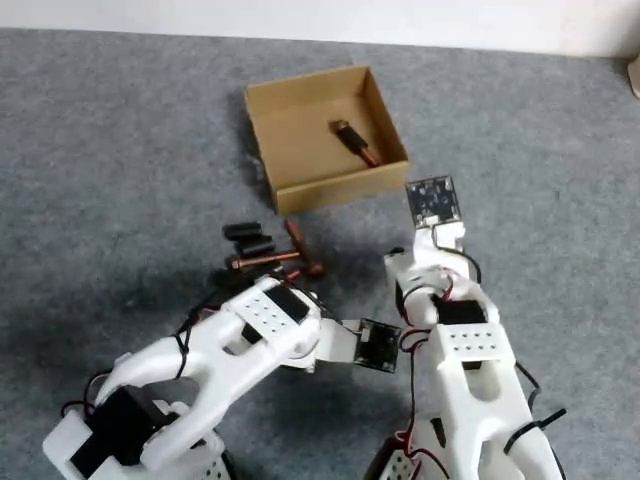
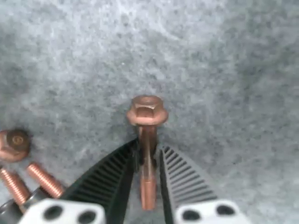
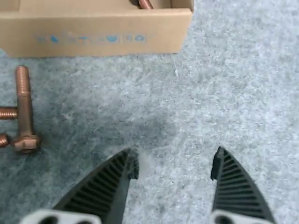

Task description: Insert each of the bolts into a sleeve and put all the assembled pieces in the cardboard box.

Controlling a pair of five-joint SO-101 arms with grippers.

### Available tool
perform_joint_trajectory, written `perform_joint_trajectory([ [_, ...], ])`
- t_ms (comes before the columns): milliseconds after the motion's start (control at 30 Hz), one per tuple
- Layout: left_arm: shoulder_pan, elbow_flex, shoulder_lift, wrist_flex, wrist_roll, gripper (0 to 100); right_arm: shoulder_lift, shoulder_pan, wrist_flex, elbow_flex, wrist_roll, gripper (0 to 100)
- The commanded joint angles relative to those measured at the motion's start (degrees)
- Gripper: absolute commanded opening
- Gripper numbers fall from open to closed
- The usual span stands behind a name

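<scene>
Clamping a copper bolt (image 2: 147, 140) by its smooth shank, the left arm's jaws stand almost closed, one ribbed face on each side of the shank. The bolt's flanged hex head sticks out just past the jaw tips, and its threaded end points back toward the wrist. Whether the bolt is lifted off the grey worktop (image 1: 520, 150) or resting on it cannot be told.

Just beside these jaws, toward the box, lie the loose bolts (image 1: 265, 260), some crossing each other. Two black sleeves (image 1: 250, 238) sit just beyond them, side by side.

The right arm's jaws are spread wide and hold nothing. They hang over bare worktop. Straight ahead of them stands the front wall of the cardboard box (image 3: 93, 35), near but not touching. Off to one side of them a bolt (image 3: 24, 109) lies with its head turned toward the jaws.

Inside the cardboard box, well beyond both pairs of jaws, one assembled piece (image 1: 355, 142) lies slanted on the floor, its copper end showing out of a dark sleeve.
</scene>
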Motion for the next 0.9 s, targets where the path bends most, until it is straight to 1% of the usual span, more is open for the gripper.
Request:
perform_joint_trajectory([
  [0, 0.1, -1.6, -2.9, 0.5, 5.5, 0, -1.2, 0.5, -1.7, -0.2, -0.4, 22.8],
  [67, -0.9, -2.3, -9.0, 3.0, 9.1, 0, -1.2, 0.5, -1.7, -0.2, -0.4, 22.8],
  [133, -3.6, -2.3, -18.1, 4.7, 12.5, 0, -1.2, 0.5, -1.7, -0.2, -0.4, 22.8],
  [200, -8.1, -1.5, -29.1, 5.1, 17.9, 0, -1.2, 0.5, -1.7, -0.2, -0.4, 22.8],
  [267, -13.1, 1.1, -40.7, 4.9, 25.3, 0, -1.2, 0.5, -1.7, -0.2, -0.4, 22.8],
  [300, -15.4, 2.8, -46.5, 4.5, 29.0, 0, -1.2, 0.5, -1.7, -0.2, -0.4, 22.8],
  [400, -21.2, 10.2, -61.5, -0.2, 38.1, 0, -1.2, 0.4, -1.7, -0.2, -0.4, 22.8],
  [500, -26.8, 17.1, -72.0, -2.1, 41.9, 0, -0.9, 0.4, -1.7, -0.2, -0.4, 22.8],
  [600, -33.4, 21.5, -77.1, -2.5, 44.5, 0, -0.7, 0.4, -1.7, -0.2, -0.4, 22.8],
  [667, -37.1, 22.9, -78.0, -2.5, 47.6, 0, -0.7, 0.4, -1.7, -0.2, -0.4, 22.8],
  [800, -41.1, 25.5, -78.0, -2.5, 50.9, 0, -0.7, 0.3, -1.7, -0.2, -0.3, 22.8],
  [867, -42.3, 29.3, -78.2, -5.5, 51.7, 0, -0.7, -0.8, -1.7, -0.1, -0.3, 22.8],
])
